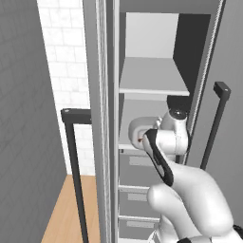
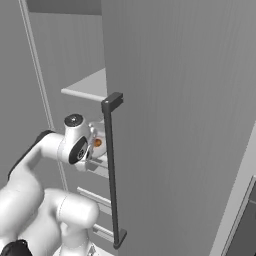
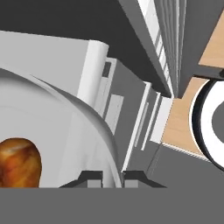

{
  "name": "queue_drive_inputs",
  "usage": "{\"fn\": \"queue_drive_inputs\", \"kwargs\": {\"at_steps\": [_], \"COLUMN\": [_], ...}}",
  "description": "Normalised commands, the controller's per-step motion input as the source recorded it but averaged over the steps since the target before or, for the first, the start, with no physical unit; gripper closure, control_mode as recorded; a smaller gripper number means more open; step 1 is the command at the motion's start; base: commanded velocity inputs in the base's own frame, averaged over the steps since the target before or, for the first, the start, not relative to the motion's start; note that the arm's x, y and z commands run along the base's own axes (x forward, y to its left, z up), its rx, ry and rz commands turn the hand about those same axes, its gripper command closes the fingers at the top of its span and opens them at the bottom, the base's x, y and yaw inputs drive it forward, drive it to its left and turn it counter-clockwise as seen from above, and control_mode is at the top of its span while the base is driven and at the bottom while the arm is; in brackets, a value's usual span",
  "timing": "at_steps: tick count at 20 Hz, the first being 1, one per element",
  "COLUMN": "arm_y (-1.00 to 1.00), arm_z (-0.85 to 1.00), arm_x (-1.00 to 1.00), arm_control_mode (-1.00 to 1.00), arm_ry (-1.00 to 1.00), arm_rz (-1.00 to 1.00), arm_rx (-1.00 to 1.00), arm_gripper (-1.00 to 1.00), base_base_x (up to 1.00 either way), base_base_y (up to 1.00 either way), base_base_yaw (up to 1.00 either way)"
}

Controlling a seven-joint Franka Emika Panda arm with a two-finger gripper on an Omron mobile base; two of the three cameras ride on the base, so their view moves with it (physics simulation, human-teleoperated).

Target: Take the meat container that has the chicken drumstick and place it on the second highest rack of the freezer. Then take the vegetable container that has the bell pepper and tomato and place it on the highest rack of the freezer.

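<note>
Item: meat container (image 3: 65, 131), white, rigid, thin-walled; chicken drumstick (image 3: 17, 168) inside at 8 o'clock in hand view.
Loc: at freezer (image 1: 156, 76) opening, level w/ lower open shelf; highest rack (image 1: 152, 78) at 12 o'clock above, bare.
Tool: gripper (image 3: 111, 177) pinched on container rim.
Handling (est.): light, stiff, smooth/slippery; contents loose, keep level. Best hold: rim edge, as now.

You see the freezer (image 1: 156, 28) standing open, its highest rack (image 1: 153, 77) bare. At the lower shelf's front edge the gripper holds a pale container (image 3: 65, 131) with the chicken drumstick (image 3: 17, 162) inside; grey drawers (image 1: 135, 171) sit below.
</note>
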Motion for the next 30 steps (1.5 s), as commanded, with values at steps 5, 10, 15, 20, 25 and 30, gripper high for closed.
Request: {"fn": "queue_drive_inputs", "kwargs": {"at_steps": [5,10,15,20,25,30], "arm_y": [0.00,-0.01,-0.01,-0.04,-0.01,0.00], "arm_z": [-0.05,-0.22,-0.35,-0.31,-0.06,-0.03], "arm_x": [0.64,0.58,0.48,0.38,0.24,-0.11], "arm_control_mode": [-1.00,-1.00,-1.00,-1.00,-1.00,-1.00], "arm_ry": [0.05,0.03,0.01,0.00,-0.01,-0.12], "arm_rz": [0.00,0.00,0.00,0.00,-0.03,0.00], "arm_rx": [0.00,0.00,0.00,0.00,0.00,0.00], "arm_gripper": [1.00,1.00,1.00,1.00,-1.00,-1.00], "base_base_x": [0.00,0.00,0.00,0.00,0.00,0.00], "base_base_y": [0.00,0.00,0.00,0.00,0.00,0.00], "base_base_yaw": [0.00,0.00,0.00,0.00,0.00,0.00]}}
